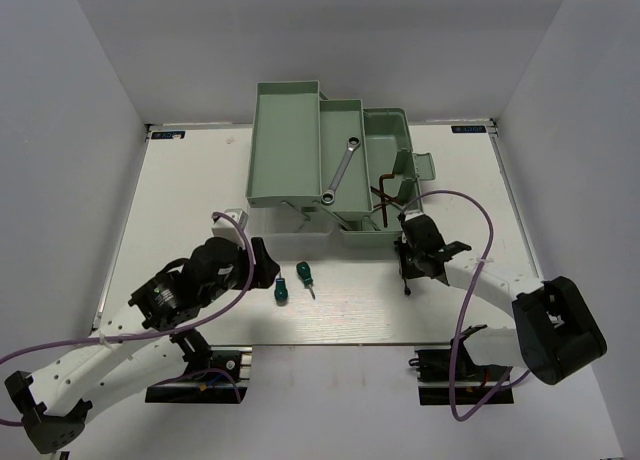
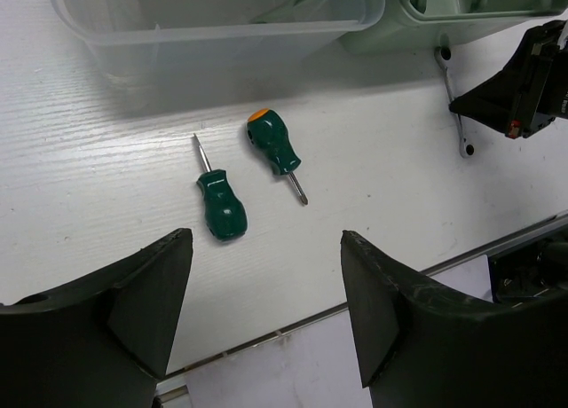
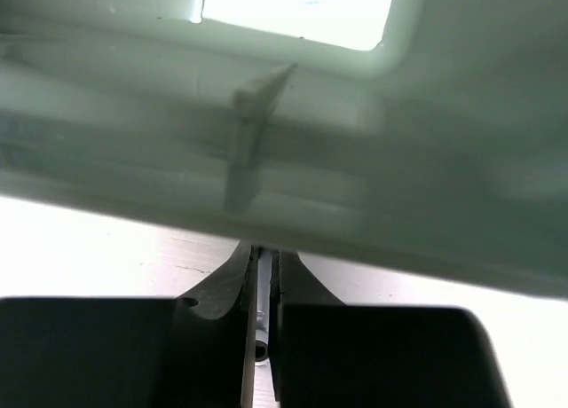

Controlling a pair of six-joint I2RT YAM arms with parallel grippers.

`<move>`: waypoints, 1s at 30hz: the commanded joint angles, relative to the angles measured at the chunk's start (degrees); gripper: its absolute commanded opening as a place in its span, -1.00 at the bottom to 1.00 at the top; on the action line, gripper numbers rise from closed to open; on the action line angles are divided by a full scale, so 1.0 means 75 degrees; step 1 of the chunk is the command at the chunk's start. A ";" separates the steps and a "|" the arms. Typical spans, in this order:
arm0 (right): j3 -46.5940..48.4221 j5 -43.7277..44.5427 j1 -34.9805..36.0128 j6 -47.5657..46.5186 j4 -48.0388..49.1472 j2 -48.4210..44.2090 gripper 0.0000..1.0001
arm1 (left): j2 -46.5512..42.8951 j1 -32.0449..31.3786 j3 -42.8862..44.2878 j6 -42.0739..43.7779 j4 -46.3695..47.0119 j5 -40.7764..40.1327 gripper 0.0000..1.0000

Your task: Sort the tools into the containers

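The left pincer [image 2: 266,248] hung above the worktop [image 1: 190,190] with its two fingers wide apart and nothing between them. Just beyond it two green-handled screwdrivers lay on the worktop, close together but apart: the nearer screwdriver [image 2: 220,208] pointed its blade away from the pincer, and the orange-capped screwdriver [image 2: 271,142] pointed its blade back toward it.

The right pincer [image 3: 262,266] was low at the front wall of the mint-green toolbox [image 1: 285,140], and its fingers were pressed together on a slim silver wrench [image 3: 263,326]. From the left wrist view this wrench reached down to the worktop just in front of the toolbox; I could not tell if it was lifted from the surface.

In the toolbox, a second wrench [image 1: 340,170] lay diagonally in the middle tray. Dark hex keys [image 1: 385,195] were in the deeper base at the right. The left tray held no tool.
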 commanded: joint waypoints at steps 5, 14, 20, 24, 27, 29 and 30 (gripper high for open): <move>-0.0146 -0.1111 0.0054 -0.0339 -0.0547 -0.0306 -1.00 | 0.0124 -0.0030 -0.0109 -0.0066 0.0036 0.0180 0.55; 0.0858 -0.5317 0.0089 -0.1860 -0.1976 -0.0858 -1.00 | 0.0698 -0.0030 -0.0039 0.0004 0.0388 0.0392 0.55; 0.2219 -0.6316 0.0101 -0.3315 -0.3159 -0.1757 -1.00 | 0.1038 -0.0030 -0.0179 -0.0276 0.0236 0.0321 0.53; 0.3567 -0.5958 0.0183 -0.3728 -0.3559 -0.1655 -1.00 | 0.1752 -0.0100 -0.0250 -0.0452 0.0154 0.0123 0.53; 0.4468 -0.4496 0.0101 -0.3096 -0.2904 -0.1375 -1.00 | 0.2432 -0.0170 -0.0250 -0.0664 -0.0103 -0.0134 0.53; 0.4903 -0.3473 0.0066 -0.2533 -0.2308 -0.1023 -1.00 | 0.2516 -0.0240 -0.0342 -0.0863 0.0012 -0.0136 0.53; 0.5241 -0.3075 0.0078 -0.2381 -0.2178 -0.0732 -1.00 | 0.2609 -0.0241 -0.0413 -0.0863 0.0129 -0.0136 0.53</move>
